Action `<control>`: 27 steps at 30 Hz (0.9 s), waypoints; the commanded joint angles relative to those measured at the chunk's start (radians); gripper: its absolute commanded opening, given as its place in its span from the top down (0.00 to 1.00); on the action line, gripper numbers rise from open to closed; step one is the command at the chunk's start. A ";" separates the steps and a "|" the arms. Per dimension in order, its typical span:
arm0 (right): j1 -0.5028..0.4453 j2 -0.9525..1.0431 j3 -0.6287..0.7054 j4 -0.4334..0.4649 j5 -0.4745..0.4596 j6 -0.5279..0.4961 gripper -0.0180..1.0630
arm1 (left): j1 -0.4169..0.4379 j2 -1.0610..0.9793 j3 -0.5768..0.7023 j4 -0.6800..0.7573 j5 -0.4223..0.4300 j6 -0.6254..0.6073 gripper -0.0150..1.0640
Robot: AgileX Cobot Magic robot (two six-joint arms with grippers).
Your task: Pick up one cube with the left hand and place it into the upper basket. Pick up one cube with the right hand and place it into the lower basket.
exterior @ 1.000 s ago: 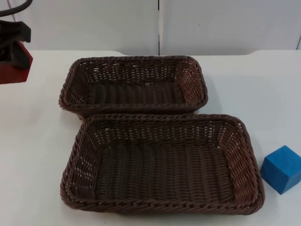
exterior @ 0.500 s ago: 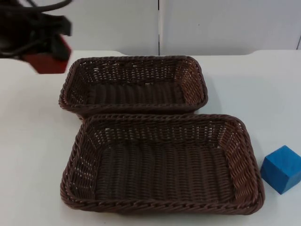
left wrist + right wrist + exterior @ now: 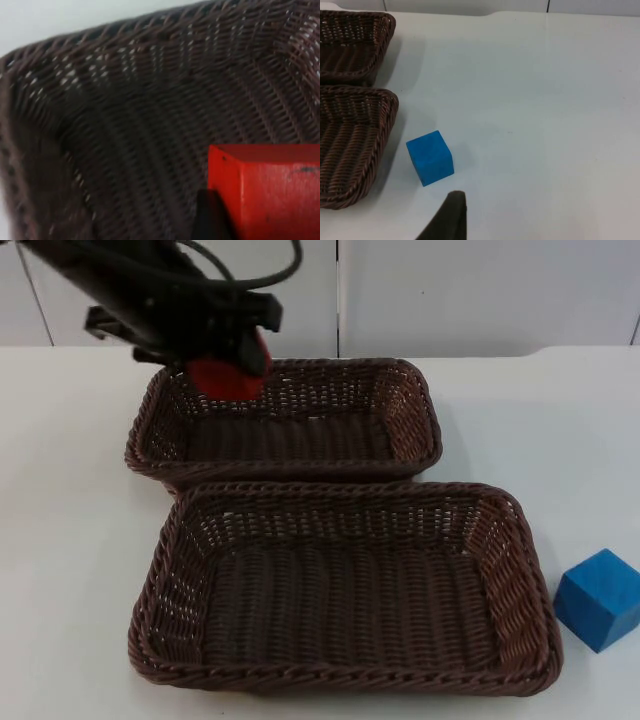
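1. While the left gripper (image 3: 228,358) clamps it, the red cube (image 3: 229,375) hangs over the far left corner of the upper basket (image 3: 400,390), above the rim and not yet on the basket floor.
2. Seen from the left wrist, the red cube (image 3: 267,192) sits against a black fingertip (image 3: 212,217), with the woven wall and floor of the upper basket (image 3: 125,125) beneath it.
3. Nearer the camera in the top view, the lower basket (image 3: 520,570) lies just in front of the upper one, their long rims touching or nearly so.
4. On the white table (image 3: 70,540), the blue cube (image 3: 598,599) rests just beside the lower basket's right end, apart from it.
5. From the right wrist view, the blue cube (image 3: 430,157) lies on the table beside the lower basket (image 3: 355,145); the right arm waits, and I cannot tell how its gripper stands.
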 commanded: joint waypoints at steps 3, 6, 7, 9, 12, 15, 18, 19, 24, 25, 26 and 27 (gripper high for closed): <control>-0.005 -0.003 0.000 0.000 -0.006 0.000 0.01 | -0.026 0.061 -0.072 -0.020 -0.002 0.002 0.99; -0.005 -0.003 0.000 0.000 -0.006 0.000 0.01 | -0.037 0.096 -0.103 -0.027 -0.002 0.002 0.99; -0.005 -0.003 0.000 0.000 -0.006 0.000 0.01 | -0.042 0.109 -0.115 -0.029 -0.002 0.002 0.99; -0.005 -0.003 0.000 0.000 -0.006 0.000 0.01 | -0.052 0.139 -0.143 -0.034 -0.002 0.002 0.99; -0.005 -0.003 0.000 0.000 -0.006 0.000 0.01 | -0.062 0.158 -0.163 -0.034 -0.002 0.002 0.99; -0.005 -0.003 0.000 0.000 -0.006 0.000 0.01 | -0.066 0.179 -0.177 -0.042 -0.007 0.002 0.99; -0.005 -0.003 0.000 0.000 -0.006 0.000 0.01 | -0.066 0.185 -0.177 -0.042 -0.020 0.002 0.99; -0.005 -0.003 0.000 0.000 -0.006 0.000 0.01 | -0.066 0.188 -0.179 -0.042 -0.024 0.002 0.99; -0.005 -0.003 0.000 0.000 -0.006 0.000 0.01 | -0.066 0.207 -0.179 -0.019 -0.037 0.003 0.99; -0.005 -0.003 0.000 0.000 -0.006 0.000 0.01 | -0.066 0.217 -0.179 -0.019 -0.047 0.012 0.99; -0.005 -0.003 0.000 0.000 -0.006 0.000 0.01 | -0.066 0.217 -0.179 -0.019 -0.047 0.012 0.99; -0.005 -0.003 0.000 0.000 -0.006 0.000 0.01 | -0.066 0.227 -0.180 -0.014 -0.053 0.012 0.99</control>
